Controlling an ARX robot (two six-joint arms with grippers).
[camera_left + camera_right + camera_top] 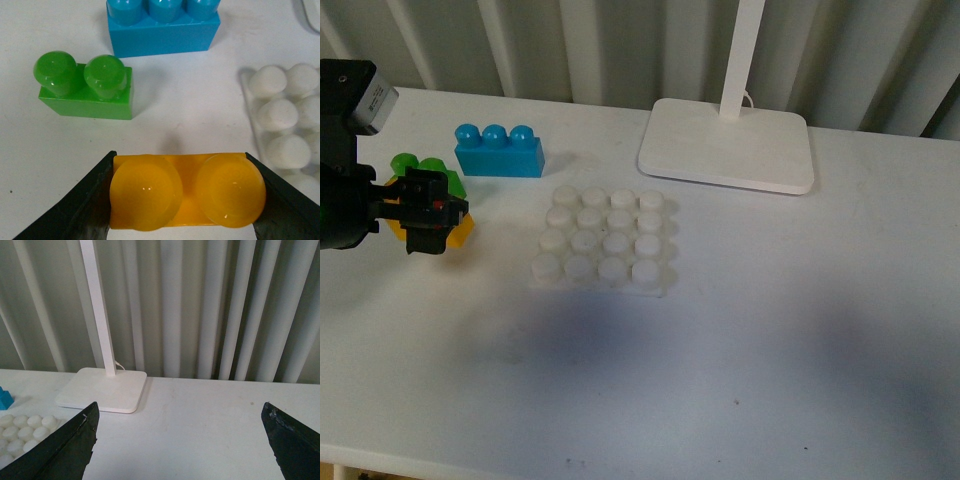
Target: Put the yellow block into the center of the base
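Gripping the yellow block (187,192): the left hand (430,222) is clamped on its two short ends, studs up. The left wrist view shows this plainly, with a dark finger (95,205) pressed against each end. The front view gives only slivers of yellow around the hand. The block is well left of the base (605,240), not on it. Neither view shows whether it's lifted or resting on the tabletop (770,330).

The base lies flat, and all sixteen studs are visible in the front view. The left wrist view catches only a few edge studs. The green brick (420,168) is also left of the base, just behind the held block. The blue brick (500,150) is back-left of the base. The wrist view shows a clear gap between green and blue. The lamp foot (725,145) sits behind the base to the right, apart from it.

The right hand (177,450) isn't in the front view. Its own wrist view shows its fingers spread wide over the tabletop, facing the lamp foot. A corner of the base and a sliver of the blue brick show at the frame edge.
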